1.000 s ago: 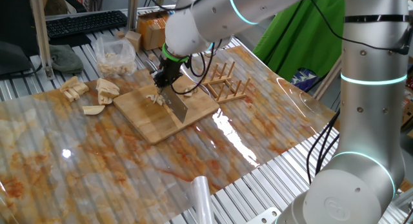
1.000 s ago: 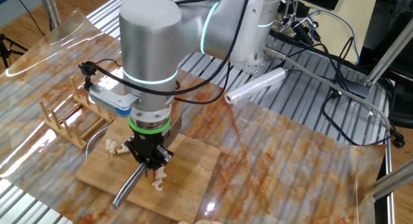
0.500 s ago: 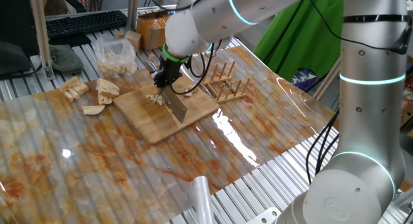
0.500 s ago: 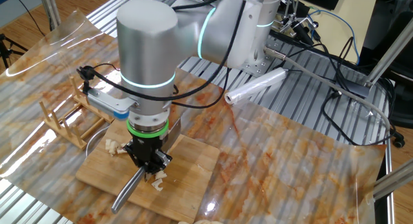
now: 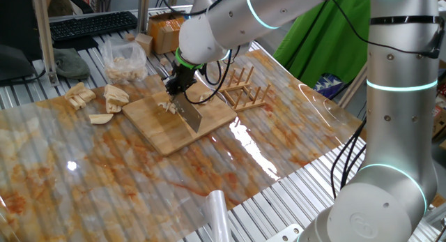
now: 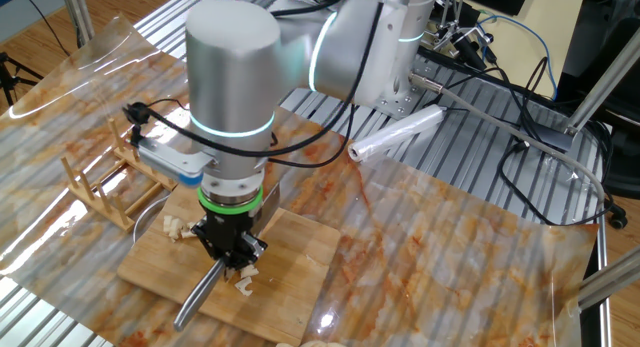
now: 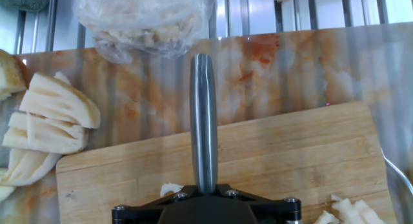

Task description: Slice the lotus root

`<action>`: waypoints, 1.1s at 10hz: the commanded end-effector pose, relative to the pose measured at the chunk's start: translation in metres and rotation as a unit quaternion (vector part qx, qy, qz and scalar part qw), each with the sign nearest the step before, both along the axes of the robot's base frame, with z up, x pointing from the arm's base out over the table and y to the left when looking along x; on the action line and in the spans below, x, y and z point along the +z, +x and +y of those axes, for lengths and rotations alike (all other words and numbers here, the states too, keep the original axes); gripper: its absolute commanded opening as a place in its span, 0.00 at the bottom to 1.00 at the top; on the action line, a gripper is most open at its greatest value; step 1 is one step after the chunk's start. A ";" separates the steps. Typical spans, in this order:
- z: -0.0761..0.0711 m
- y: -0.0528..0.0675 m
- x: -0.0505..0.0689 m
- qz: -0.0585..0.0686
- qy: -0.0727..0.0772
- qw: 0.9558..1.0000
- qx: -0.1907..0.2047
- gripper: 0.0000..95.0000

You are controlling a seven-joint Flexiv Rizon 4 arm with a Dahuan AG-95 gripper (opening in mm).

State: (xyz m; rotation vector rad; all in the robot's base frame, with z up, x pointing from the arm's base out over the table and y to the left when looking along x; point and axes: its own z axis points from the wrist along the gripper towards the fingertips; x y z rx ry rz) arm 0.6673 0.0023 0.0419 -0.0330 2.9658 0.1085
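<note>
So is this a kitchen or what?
More likely a robot lab: a cutting board with a knife, but also a keyboard, loose cables and a metal-slat table.

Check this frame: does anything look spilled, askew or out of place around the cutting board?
Mostly tidy. The gripper is shut on the knife over the cutting board. Several lotus root chunks lie off the board on the table covering, beside a plastic bag of more pieces. Nothing looks damaged.

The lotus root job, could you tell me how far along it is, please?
Done: small cut pieces lie on the cutting board. In hand: the gripper is shut on the knife, blade down on the board by those pieces. Left: larger lotus root chunks sit off the board, uncut.
</note>
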 end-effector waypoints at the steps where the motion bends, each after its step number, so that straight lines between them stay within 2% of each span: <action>1: -0.002 0.000 0.008 0.001 0.004 1.000 0.000 0.00; 3: -0.003 -0.001 0.011 0.004 0.005 1.000 -0.002 0.00; 4: -0.001 -0.001 0.006 -0.005 0.009 1.000 -0.007 0.00; 6: 0.007 0.000 -0.018 -0.022 0.012 1.000 -0.011 0.00; 7: 0.006 -0.001 -0.014 -0.005 0.012 1.000 -0.006 0.00; 8: 0.002 -0.001 -0.002 -0.003 0.011 1.000 -0.004 0.00; 9: 0.000 -0.001 0.003 0.003 0.018 1.000 -0.002 0.00; 11: 0.002 -0.002 -0.002 0.000 0.014 1.000 -0.003 0.00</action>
